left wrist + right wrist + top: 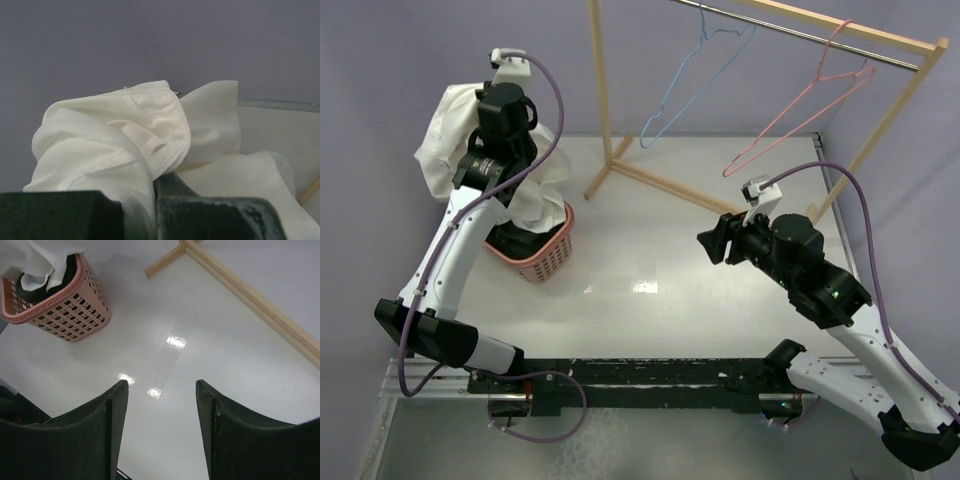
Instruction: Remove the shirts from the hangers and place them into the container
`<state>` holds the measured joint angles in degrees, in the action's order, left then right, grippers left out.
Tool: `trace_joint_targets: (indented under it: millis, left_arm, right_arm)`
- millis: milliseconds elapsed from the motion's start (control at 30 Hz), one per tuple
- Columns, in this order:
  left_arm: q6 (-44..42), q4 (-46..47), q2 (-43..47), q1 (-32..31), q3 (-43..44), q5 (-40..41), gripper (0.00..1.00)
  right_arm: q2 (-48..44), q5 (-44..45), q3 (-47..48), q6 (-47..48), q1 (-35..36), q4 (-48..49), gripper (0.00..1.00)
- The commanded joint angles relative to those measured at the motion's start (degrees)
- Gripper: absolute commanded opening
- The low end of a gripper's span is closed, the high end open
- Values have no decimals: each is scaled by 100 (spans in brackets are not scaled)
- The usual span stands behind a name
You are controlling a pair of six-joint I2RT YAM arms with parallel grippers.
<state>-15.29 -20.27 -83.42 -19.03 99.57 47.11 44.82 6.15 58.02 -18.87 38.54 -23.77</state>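
Top external view: both hangers, the blue hanger (695,80) and the pink hanger (800,110), hang bare on the wooden rack (605,100) at the upper right. So I'd say the job is down to getting the white shirt (445,140) into the container (555,250).
Left gripper (155,197): pressed together on a fold of the white shirt, with cloth bunched right at the fingertips in the left wrist view. It holds the bundle up at the upper left of the top frame.
White shirt: mostly in the air above the container, with one tail draping down into it and a good lump hanging off to the left.
Container: left of centre in the top view. The black shirt (67,270) is already inside, dark under the white cloth.
Right gripper (160,385): spread wide with nothing in it, hovering over the table (650,250) right of centre, well apart from the container.
How I'd do it: centre the pinch over the rim and go low before letting go, since the container looks way smaller than the shirt.
Watch out: cloth left over the rim could slide out, and dragging it might tip that light container. The free arm could tuck the rest in.
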Motion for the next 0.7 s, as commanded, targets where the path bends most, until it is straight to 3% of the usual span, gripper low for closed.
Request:
trace_joint_targets:
  millis: [0, 200, 500, 567, 667]
  left_arm:
    - [1039, -217, 611, 201, -645, -495, 0]
    - [2028, -1024, 940, 492, -1503, -1331, 0]
    - [3316, -1124, 1097, 1199, -3153, -2950, 1]
    - [3623, -1048, 1044, 1344, -3395, -3205, 10]
    - [4213, -1361, 730, 1635, -3449, -3231, 13]
  right_arm:
    - [-205, -125, -193, -90, -17, 155, 59]
    - [-381, -53, -442, -165, -21, 227, 59]
    - [-457, -21, -534, -178, -14, 160, 59]
    - [-483, -15, -568, -186, -19, 179, 59]
    - [-515, -41, -622, -227, -20, 208, 59]
